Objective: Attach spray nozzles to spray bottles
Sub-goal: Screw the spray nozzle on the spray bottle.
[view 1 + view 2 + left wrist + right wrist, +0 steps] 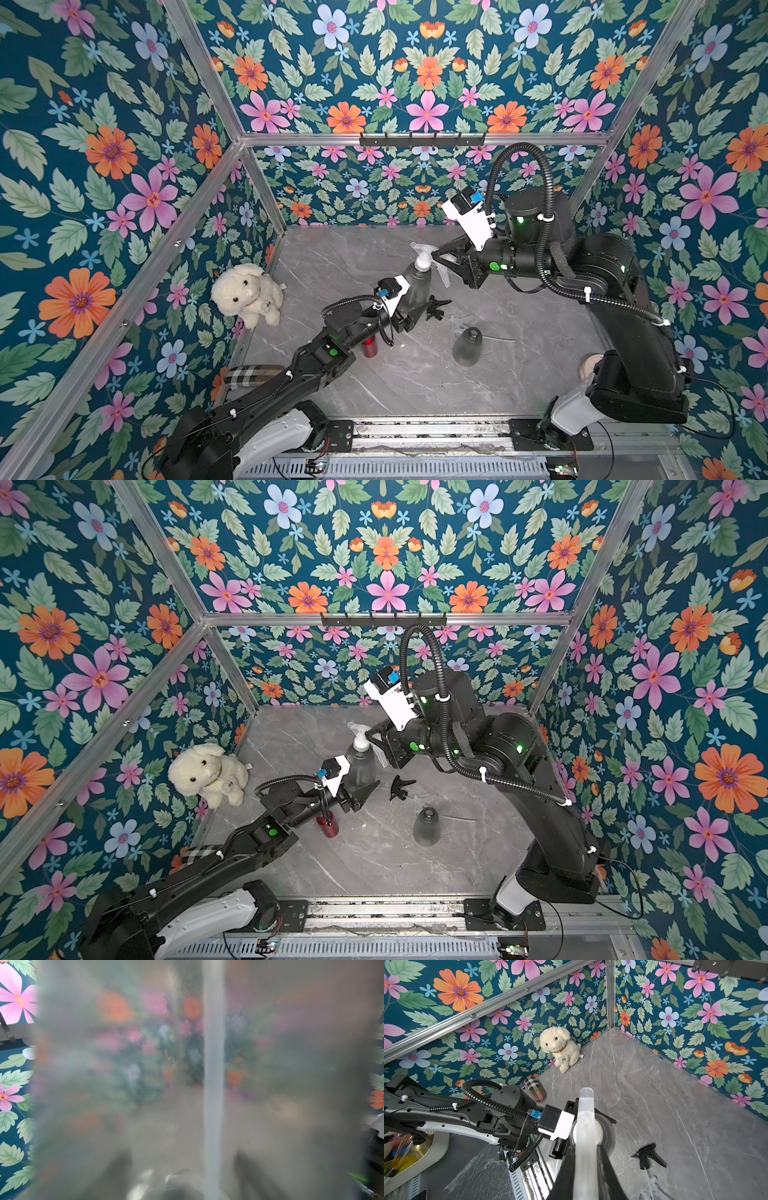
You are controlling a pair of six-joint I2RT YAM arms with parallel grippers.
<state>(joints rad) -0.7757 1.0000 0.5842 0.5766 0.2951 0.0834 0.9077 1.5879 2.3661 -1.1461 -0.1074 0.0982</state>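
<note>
Clamping grey bottle (360, 771) mid-body, left fingers (368, 791) hold; right fingers (609, 1167) pinch white nozzle (584, 1126). Bottle judged light, slick, squashable.

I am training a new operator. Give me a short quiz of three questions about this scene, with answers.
1. True or false: the black nozzle lies loose on the table.
2. The right jaws are closed on: A) a red bottle B) the white nozzle C) a plush dog.
3. Fill in: the left jaws grip the ___ under that nozzle.
Key: 1 true; 2 B; 3 grey bottle.
</note>
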